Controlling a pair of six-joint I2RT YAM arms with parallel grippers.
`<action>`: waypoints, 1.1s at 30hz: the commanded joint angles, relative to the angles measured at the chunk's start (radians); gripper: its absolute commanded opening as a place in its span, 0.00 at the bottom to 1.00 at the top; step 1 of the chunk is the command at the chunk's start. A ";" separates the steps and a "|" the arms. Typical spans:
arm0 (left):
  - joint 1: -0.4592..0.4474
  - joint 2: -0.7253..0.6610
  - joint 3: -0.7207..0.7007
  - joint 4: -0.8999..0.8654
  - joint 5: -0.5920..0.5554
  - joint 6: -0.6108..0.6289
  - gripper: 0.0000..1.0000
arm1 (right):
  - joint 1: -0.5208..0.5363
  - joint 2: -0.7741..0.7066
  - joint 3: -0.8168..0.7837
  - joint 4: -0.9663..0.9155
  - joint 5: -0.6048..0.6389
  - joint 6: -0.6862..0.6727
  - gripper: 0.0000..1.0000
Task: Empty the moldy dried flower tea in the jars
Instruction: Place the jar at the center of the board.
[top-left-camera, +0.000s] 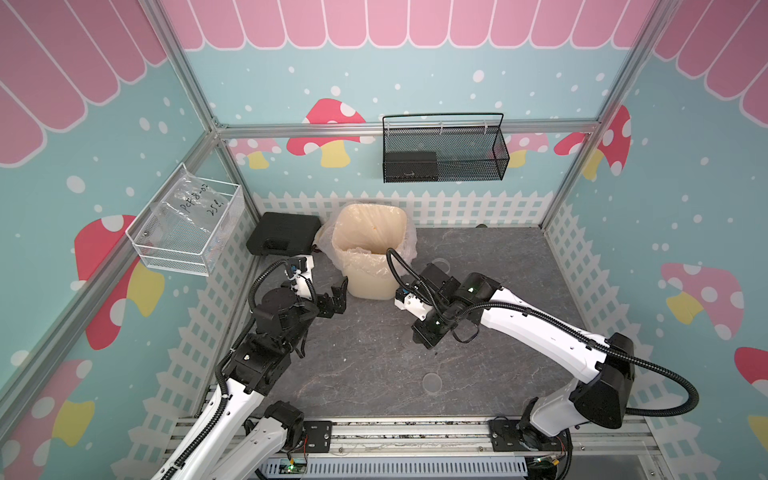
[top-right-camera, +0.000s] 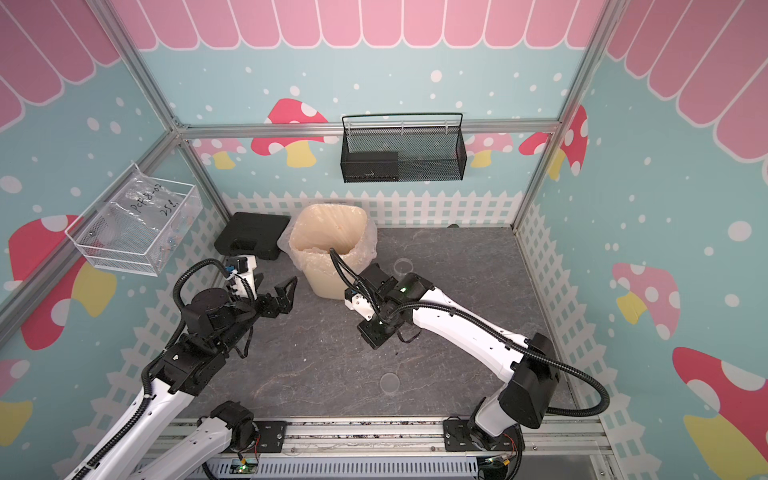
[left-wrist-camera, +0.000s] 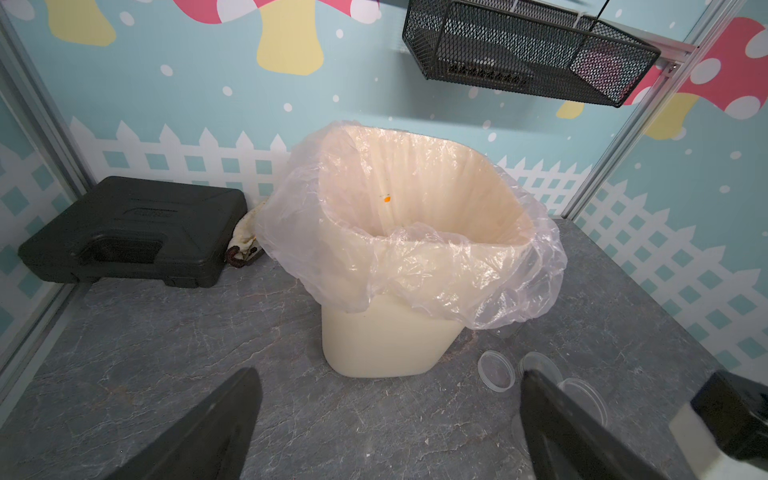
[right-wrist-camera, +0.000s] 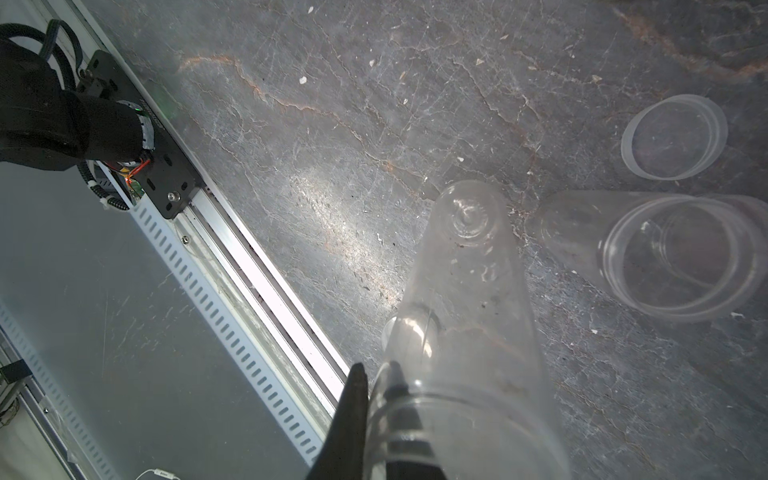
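From above, a cream waste bin (top-left-camera: 371, 286) with a clear liner stands at the back of the grey table (top-left-camera: 365, 365), just right of a black case (top-left-camera: 282, 235). The left gripper (top-left-camera: 336, 296) sits just left of the bin's base with its jaws spread wide and nothing between them. The right arm (top-left-camera: 523, 318) reaches in from the lower right, and its wrist bends down over the table just right of the bin, hiding its jaws. A clear front lid (top-right-camera: 389, 382) lies flat lower centre. Another lid (top-right-camera: 402, 264) lies behind the right arm, near the bin. A black mesh basket (top-left-camera: 444, 149) hangs on the back wall and a white wire basket (top-left-camera: 187, 224) on the left wall.

In the left wrist view the bin fills the centre and the two black fingers (left-wrist-camera: 208, 432) stand far apart at the bottom edge. Small clear lids (left-wrist-camera: 496, 370) lie on the table at lower right, just beside the bin's base.

In the right wrist view the right gripper (right-wrist-camera: 376, 374) is pinched on the rim wall of the held jar (right-wrist-camera: 465, 299), whose base points away towards frame centre. It looks clear inside, with only a few dark specks. The second jar (right-wrist-camera: 681, 257) rests on the table at right with its open mouth towards the camera. A loose lid (right-wrist-camera: 673, 137) lies at upper right. Pale crumbs (right-wrist-camera: 303, 80) dot the table.
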 joint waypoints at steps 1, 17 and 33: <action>-0.003 -0.005 -0.012 0.013 -0.012 0.003 1.00 | 0.015 0.019 0.019 -0.043 -0.032 -0.028 0.04; -0.003 -0.008 -0.024 0.020 -0.014 -0.003 1.00 | 0.016 0.073 0.038 -0.075 -0.062 -0.045 0.16; -0.003 -0.007 -0.026 0.019 -0.019 0.004 1.00 | 0.016 0.121 0.135 -0.085 -0.018 -0.083 0.33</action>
